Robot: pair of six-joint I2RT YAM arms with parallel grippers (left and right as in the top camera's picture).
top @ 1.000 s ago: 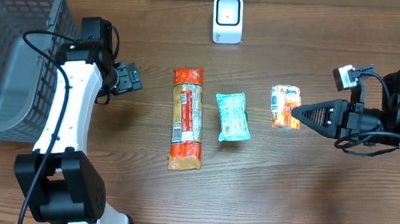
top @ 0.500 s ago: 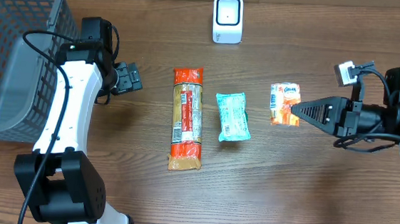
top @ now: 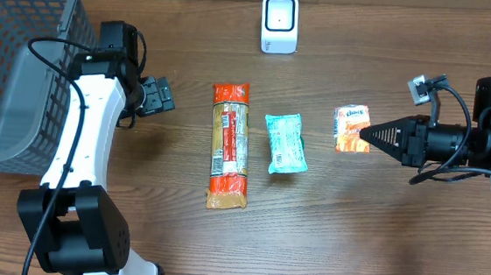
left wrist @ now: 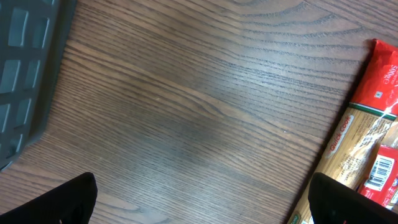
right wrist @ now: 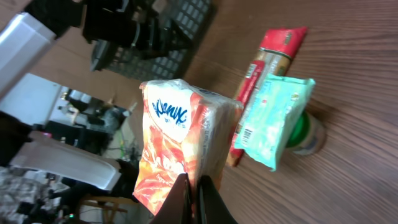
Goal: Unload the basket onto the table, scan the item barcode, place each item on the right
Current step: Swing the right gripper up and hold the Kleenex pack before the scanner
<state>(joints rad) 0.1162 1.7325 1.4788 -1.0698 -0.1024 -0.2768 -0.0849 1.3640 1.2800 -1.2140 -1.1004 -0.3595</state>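
**Overhead.** Right jaws pinched fully together on the orange tissue pack (top: 351,128), gripping the edge nearest their own arm. Hard to tell from above whether the pack is lifted off the table (top: 351,242). Past the tips of the right jaws, apart from one another: first a teal packet (top: 285,142) propped on a jar, then a long pasta pack (top: 229,145) with red ends. Left jaws spread as wide as they go, with nothing between them, aimed at the pasta pack from its other side, near it but not touching. Directly behind the left jaws, a grey basket (top: 15,58). Between the two pairs of jaws, and farther from the robot's base than either, a white scanner (top: 279,23) standing alone.

**Left wrist.** Only the dark fingertips (left wrist: 62,202) visible, at the two bottom corners, far apart, with bare wood grain between them. Ahead of the left jaws and to one side, the pasta pack (left wrist: 367,149), its barcode label facing up. On the opposite side, a corner of the basket (left wrist: 25,68).

**Right wrist.** Right jaws closed tight, nipping the lower edge of the tissue pack (right wrist: 180,143), which rises straight up from the tips with its printed face and blue logo toward the camera. Beyond the jaws and a little aside, the teal packet (right wrist: 273,121), a barcode showing on its near end. Farther off again, the pasta pack (right wrist: 267,62), and past that the basket's dark mesh (right wrist: 186,25).
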